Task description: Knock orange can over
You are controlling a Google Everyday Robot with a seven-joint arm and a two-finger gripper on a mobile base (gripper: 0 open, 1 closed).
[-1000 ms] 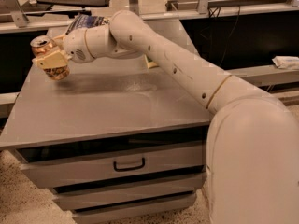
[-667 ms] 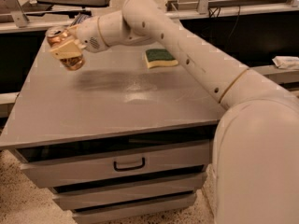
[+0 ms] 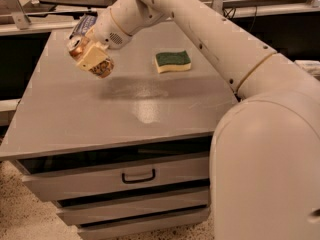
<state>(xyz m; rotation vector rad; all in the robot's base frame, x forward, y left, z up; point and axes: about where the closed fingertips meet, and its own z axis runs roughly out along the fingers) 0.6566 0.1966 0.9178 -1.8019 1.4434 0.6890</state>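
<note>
Orange-gold aluminium drink can (image 3: 104, 68) is hanging tilted above the grey tabletop (image 3: 150, 114), the cream two-finger gripper (image 3: 92, 59) pinching it; it is not yet lying toppled.

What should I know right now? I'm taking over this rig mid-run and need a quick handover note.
Gripper: shut on the orange can, over the far-left part of the table.
Orange can: tilted in the gripper, apparently clear of the tabletop. A blue bag lies just behind it and a sponge lies apart to one side.
Done: can grasped and tipped.
Left: the can is not yet lying on its side on the table.
</note>
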